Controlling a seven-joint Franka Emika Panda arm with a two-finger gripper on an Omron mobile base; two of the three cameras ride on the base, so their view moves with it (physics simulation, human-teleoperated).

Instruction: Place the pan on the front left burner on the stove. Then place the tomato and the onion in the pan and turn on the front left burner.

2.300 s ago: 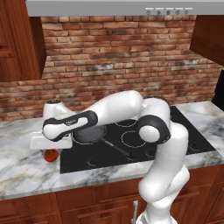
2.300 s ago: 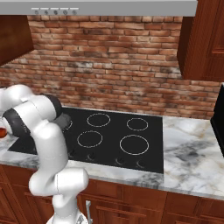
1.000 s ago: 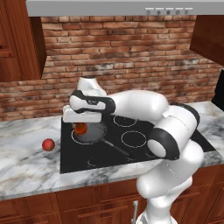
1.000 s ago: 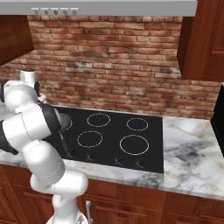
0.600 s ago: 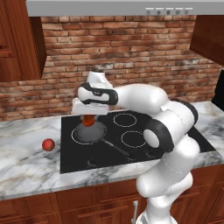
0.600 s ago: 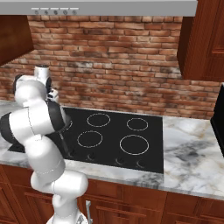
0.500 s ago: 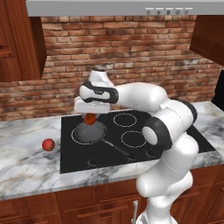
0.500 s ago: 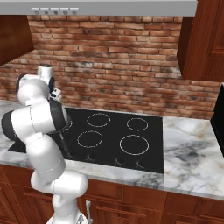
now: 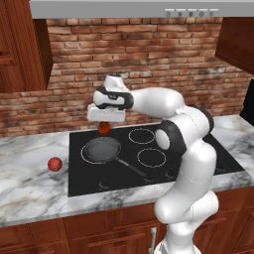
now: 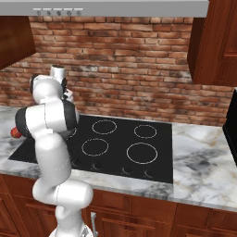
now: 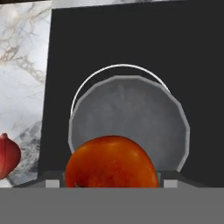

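The dark grey pan [image 9: 101,149] sits on the front left burner [image 11: 118,66] of the black stove [image 9: 82,179], its black handle [image 9: 131,168] pointing front right. My gripper [image 9: 104,125] hangs above the pan's far rim, shut on the orange-red tomato [image 9: 104,128]. In the hand view the tomato [image 11: 111,162] sits between the fingers of the gripper [image 11: 111,181], with the pan [image 11: 131,118] below it. The pinkish-red onion [image 9: 54,163] lies on the marble counter left of the stove, and the onion [image 11: 8,155] shows at the hand view's left edge.
A brick wall runs behind the stove. Knobs [image 9: 104,184] line the stove's front edge. Other burner rings [image 10: 104,126] lie to the right of the pan. Marble counter [image 9: 30,183] stretches to the left, and wooden cabinets hang at both upper sides.
The gripper has carried the tomato up from the counter by the onion, to the right, and over the pan. The pan and the onion have stayed put.
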